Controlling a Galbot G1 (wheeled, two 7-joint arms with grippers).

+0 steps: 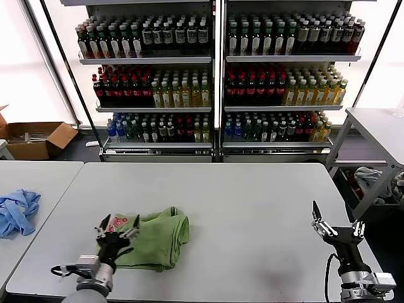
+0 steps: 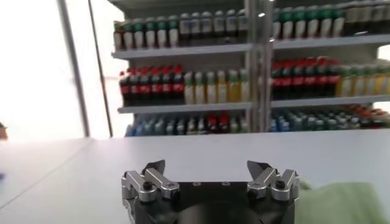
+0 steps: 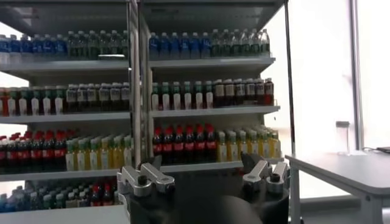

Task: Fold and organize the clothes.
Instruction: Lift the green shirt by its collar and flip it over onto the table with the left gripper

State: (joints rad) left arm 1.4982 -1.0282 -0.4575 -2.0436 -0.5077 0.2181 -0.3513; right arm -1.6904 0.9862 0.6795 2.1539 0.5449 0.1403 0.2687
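Note:
The light green polo shirt (image 1: 158, 240) lies bunched and folded on the grey table (image 1: 252, 202) at the front left, with a red-and-white printed patch (image 1: 117, 223) showing at its left edge. My left gripper (image 1: 118, 225) is open and empty, held just above the shirt's near left part. In the left wrist view my left gripper (image 2: 207, 172) is spread wide, with a corner of the green shirt (image 2: 341, 201) beside it. My right gripper (image 1: 338, 225) is open and empty at the table's front right, far from the shirt. It also shows in the right wrist view (image 3: 204, 170).
A light blue garment (image 1: 17, 211) lies on the neighbouring table at the left. Shelves of bottled drinks (image 1: 214, 76) stand behind the table. A cardboard box (image 1: 35, 139) sits on the floor at the far left. Another table (image 1: 379, 132) stands at the right.

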